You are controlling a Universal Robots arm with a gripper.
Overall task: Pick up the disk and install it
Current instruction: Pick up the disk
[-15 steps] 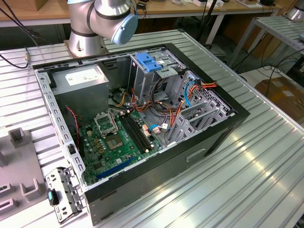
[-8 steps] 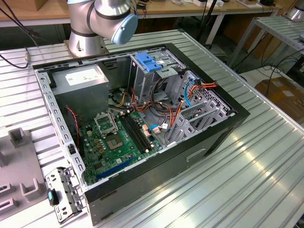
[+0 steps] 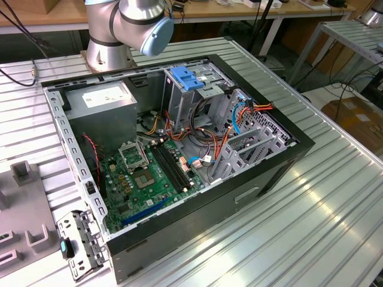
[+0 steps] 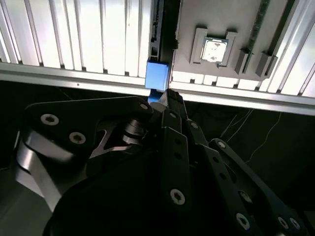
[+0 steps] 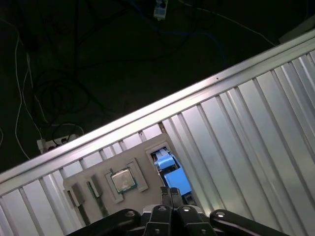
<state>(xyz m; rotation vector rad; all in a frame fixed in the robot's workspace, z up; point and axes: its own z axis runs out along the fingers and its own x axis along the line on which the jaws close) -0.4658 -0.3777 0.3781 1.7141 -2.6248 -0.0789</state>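
A: Gripper state?
B: Pinched shut on the disk, at its blue end
A: Disk where?
B: On edge at the grey fixture plate rim, over the ribbed table

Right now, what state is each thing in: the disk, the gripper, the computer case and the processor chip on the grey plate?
disk: standing on edge in a slot of the grey fixture plate, not in the case.
gripper: tip at the disk's blue carrier end.
computer case: lying on its side, side panel off, insides exposed.
processor chip: seated in its recess on the plate.
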